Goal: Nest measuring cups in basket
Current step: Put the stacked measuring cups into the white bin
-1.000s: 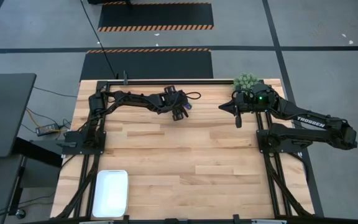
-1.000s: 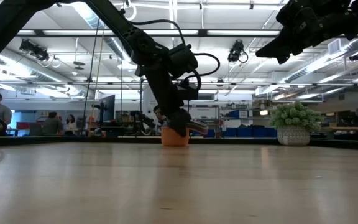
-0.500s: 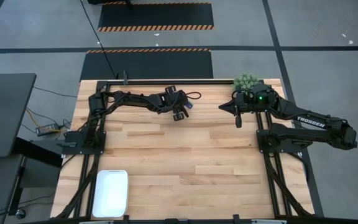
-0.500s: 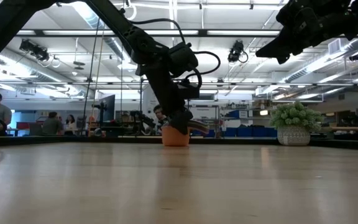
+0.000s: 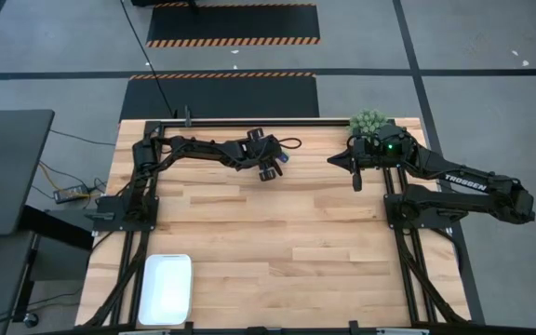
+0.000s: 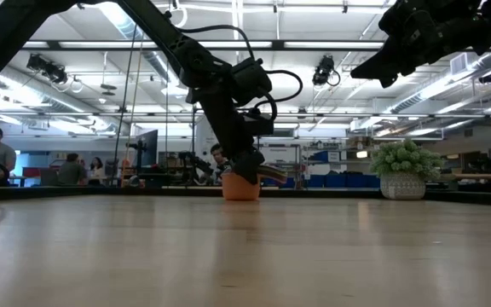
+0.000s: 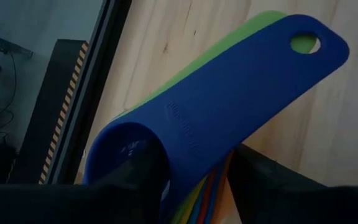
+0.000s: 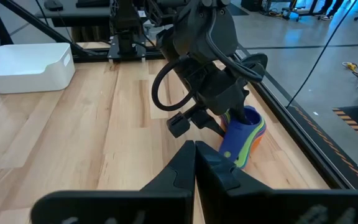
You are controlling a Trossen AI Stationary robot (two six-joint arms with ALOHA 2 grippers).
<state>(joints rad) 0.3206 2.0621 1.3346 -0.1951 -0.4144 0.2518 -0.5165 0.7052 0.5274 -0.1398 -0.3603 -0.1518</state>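
Basket: shallow white rectangular plastic basket (image 5: 166,288) stands at the near-left corner of the light wooden table (image 5: 277,242), well apart from all the rest. In the right wrist view it looks to have nothing in it.

Left gripper: left gripper (image 5: 270,167) is low at the far middle of the table, far from the basket and diagonal to it. It is on the stack of coloured plastic measuring cups (image 8: 244,138). Left wrist view shows its dark fingers (image 7: 135,171), one in the bowl of the top blue cup (image 7: 229,106) and one on the other side by the handles; whether they are clamped yet, and how firm, I cannot tell.

Cups: already nested (blue on top, green, yellow, orange below), stack base appears to touch the table in the low view (image 6: 240,188).

Right gripper: right gripper (image 5: 356,177) waits above the table, right of the stack and near the small green spiky potted plant (image 5: 368,121), also far from the basket; its two fingers are pressed together, holding nothing.

Risk 1: grip may not close firmly on the whole stack, so when lifted the lower cups can slip out and scatter.

Risk 2: long carry to the basket; a fast swing can shake the stack loose.

Risk 3: handles stick out, they can catch the basket rim at lowering and tip the stack.
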